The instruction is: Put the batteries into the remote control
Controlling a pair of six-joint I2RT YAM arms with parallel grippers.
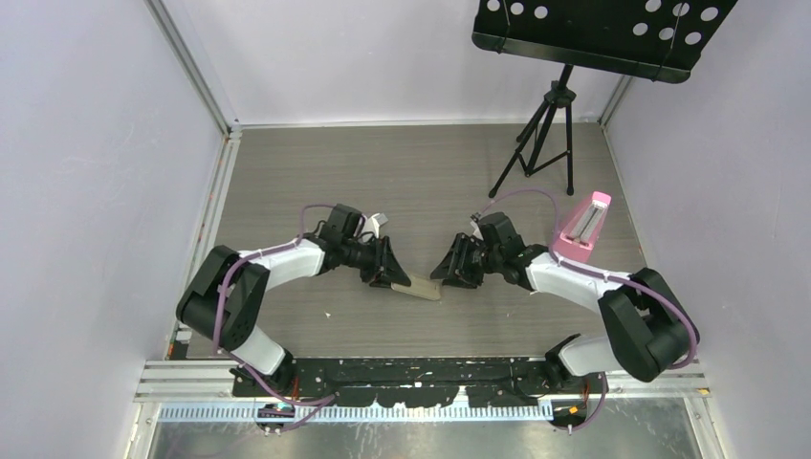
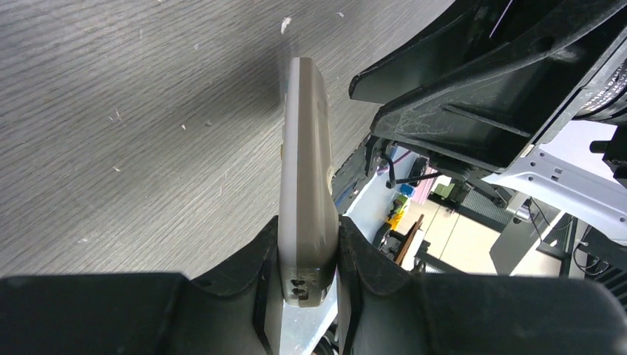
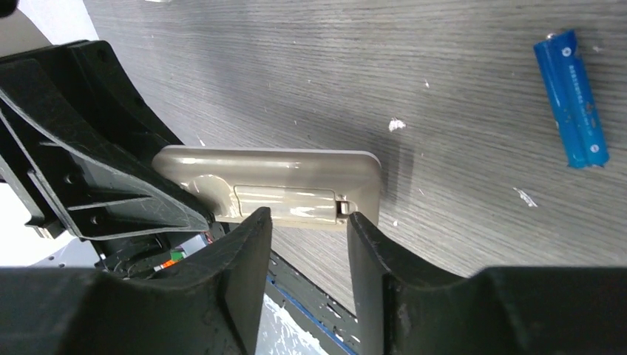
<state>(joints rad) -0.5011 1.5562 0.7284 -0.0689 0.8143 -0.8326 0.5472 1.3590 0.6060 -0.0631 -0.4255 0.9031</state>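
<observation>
Remote control (image 1: 421, 287) clamped at one end in left end effector (image 2: 308, 231); right end effector (image 3: 309, 222) wide, at cover latch (image 3: 341, 207). Batteries (image 3: 571, 96) beyond remote's free end. Hold your left grip firm, press latch squarely

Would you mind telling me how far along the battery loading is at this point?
Early on. Done: the left gripper is shut on the remote control, held edge-on. In hand: the open right gripper sits at the battery cover, which looks closed. Left: opening it and loading the two blue batteries, which lie on the table.
</observation>
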